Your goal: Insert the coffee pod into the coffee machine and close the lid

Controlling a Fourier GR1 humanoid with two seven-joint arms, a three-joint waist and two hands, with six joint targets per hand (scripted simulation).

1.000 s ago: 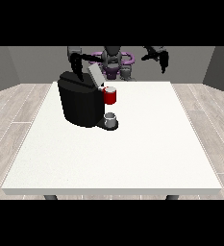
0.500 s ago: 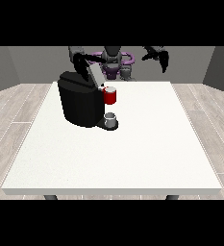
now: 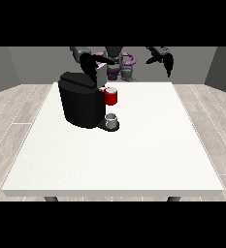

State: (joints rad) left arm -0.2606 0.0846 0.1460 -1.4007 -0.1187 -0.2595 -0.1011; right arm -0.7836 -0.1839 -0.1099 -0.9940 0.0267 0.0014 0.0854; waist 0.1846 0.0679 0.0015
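Across the scene, from the view's left edge to its right:

Floor: pale grey wood-look planks run on both sides of the table, under grey walls at the back.

Table: a large white table fills the middle, its far edge just below the robot's hands; dark legs show under its near edge.

Coffee machine: a black coffee machine stands on the table's far left part, directly under and in front of the fingers of the hand at the view's left. Its lid stands raised, a pale panel at the machine's top right, right beside those fingers.

Hand at the view's left: black, held over the machine's top rear, at the raised lid. It merges with the dark machine, so I cannot tell how its fingers lie or whether they touch the lid or hold anything.

Red thing at the machine: set at the machine's front right, below and to the right of that hand.

Grey thing: small and cup-like, on the machine's base under the red thing; I cannot tell whether it is the coffee pod.

Robot torso: dark with purple parts, behind the table's far edge, between the two hands.

Hand at the view's right: raised in the air above the table's far right edge, well apart from the machine. Its fingers hang down, spread and relaxed, around nothing and touching nothing.
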